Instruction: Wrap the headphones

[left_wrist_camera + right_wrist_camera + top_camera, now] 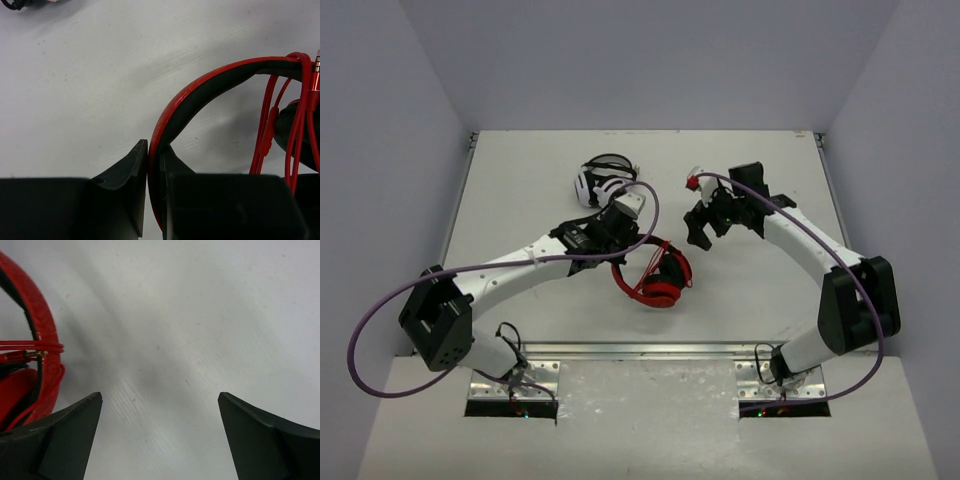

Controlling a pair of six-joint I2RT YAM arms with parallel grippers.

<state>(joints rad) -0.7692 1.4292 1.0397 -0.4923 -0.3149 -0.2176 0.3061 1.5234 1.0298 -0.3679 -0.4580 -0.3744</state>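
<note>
A white table (520,180) boxed in by plain grey walls (380,120). The red headphones (655,280) sit near its middle, toward the near edge, and a black-and-white pair (600,180) lies farther back.

My left gripper (154,165) is pressed together on the headband (200,85), one finger on the red outside and one on the black lining. My right gripper (160,405) is spread wide with nothing in it, over bare table just right of the headphones.

The cable (265,125) hangs in several loops across the headband. Its plug (32,355) lies against the band, so I judge the winding done and setting the headphones down is what comes next.

To do that well, I should hold the left pinch firm and level so the loops do not slide along the arch. The right should stay clear. The left should lower the headphones until they rest on the table, and only then let go, without dragging on the wraps already there. If I set them down too hard the band could twist in my left fingers.
</note>
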